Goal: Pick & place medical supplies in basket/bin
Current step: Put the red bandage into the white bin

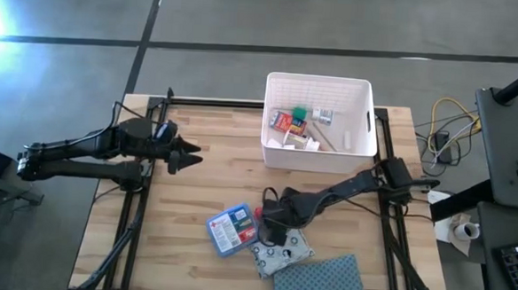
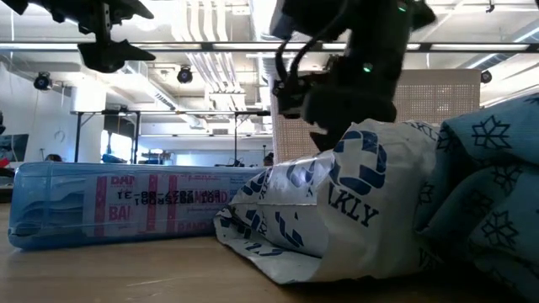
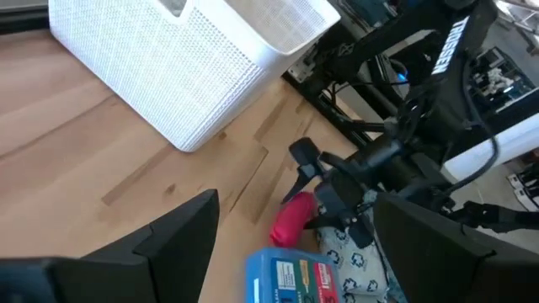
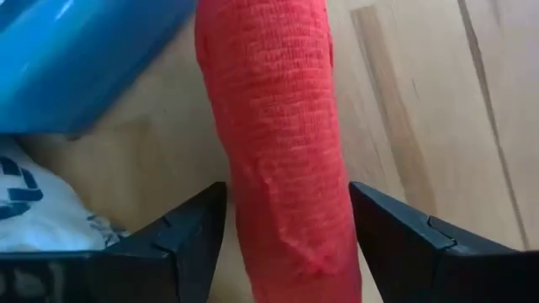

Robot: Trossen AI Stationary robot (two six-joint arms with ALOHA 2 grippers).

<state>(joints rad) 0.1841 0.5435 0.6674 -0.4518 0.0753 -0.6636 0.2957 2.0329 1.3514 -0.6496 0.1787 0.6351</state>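
Fingers of my right gripper (image 4: 286, 231) are straddling a red bandage roll (image 4: 282, 135) down at the near part of the desk (image 1: 195, 186), one finger (image 4: 173, 240) on each side of it. From my right wrist view the roll fills the gap, though I honestly can't tell if the pads are pressing it or just sitting right beside it. It lies on the wood, tucked between the blue-and-red flat packet (image 1: 230, 229) and the white patterned pouch (image 1: 282, 254), just beside both. The pouch leans on the blue-grey dotted cloth (image 1: 323, 282) at the near edge.

My left gripper (image 1: 190, 153) hangs above the left half of the desk, well apart from all that, fingers spread wide with nothing between them. Its wrist view looks across at the right arm, with the red roll and the blue packet below it.

The white bin (image 1: 317, 121) sits at the far edge of the desk, about the middle. Inside it are a red pack (image 1: 282, 121), something green-capped (image 1: 300, 112) and a few white items I can't make out well.

From the low view, the blue packet and the crinkled pouch fill the front, and the right gripper is dark just behind the pouch.
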